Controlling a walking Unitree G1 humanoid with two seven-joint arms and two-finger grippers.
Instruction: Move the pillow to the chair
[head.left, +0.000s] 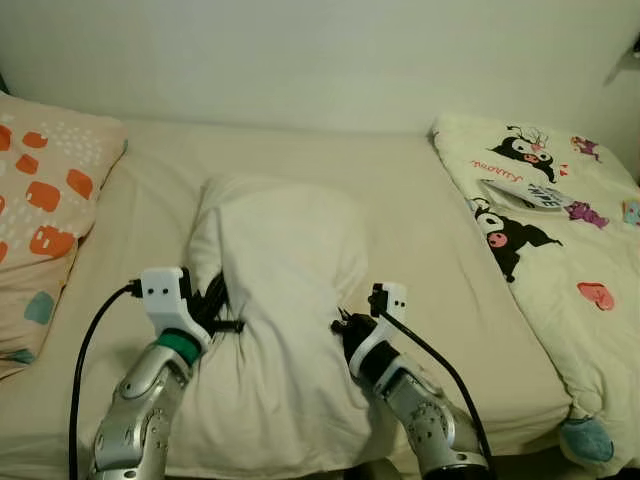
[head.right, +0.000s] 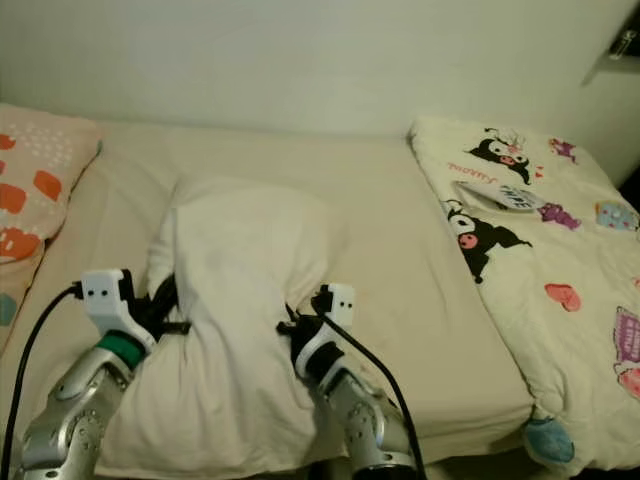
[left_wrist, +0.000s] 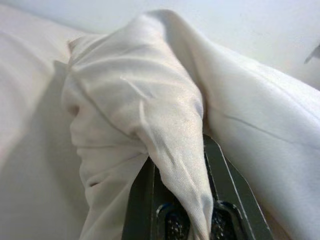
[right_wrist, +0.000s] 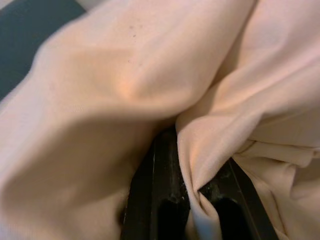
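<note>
A plain cream pillow (head.left: 275, 300) lies lengthwise on the bed in front of me, pinched in at its middle. My left gripper (head.left: 222, 308) is shut on a fold of the pillow's left side. In the left wrist view the cream cloth (left_wrist: 175, 165) is clamped between the black fingers (left_wrist: 225, 180). My right gripper (head.left: 342, 328) is shut on the pillow's right side. The right wrist view has bunched cloth (right_wrist: 200, 145) squeezed between its dark fingers (right_wrist: 160, 190).
The bed (head.left: 420, 220) has a beige sheet and stands against a white wall. A patterned pillow with orange patches (head.left: 45, 210) lies at the left. A cartoon-print quilt (head.left: 560, 230) covers the right side. The bed's front edge is just below my arms.
</note>
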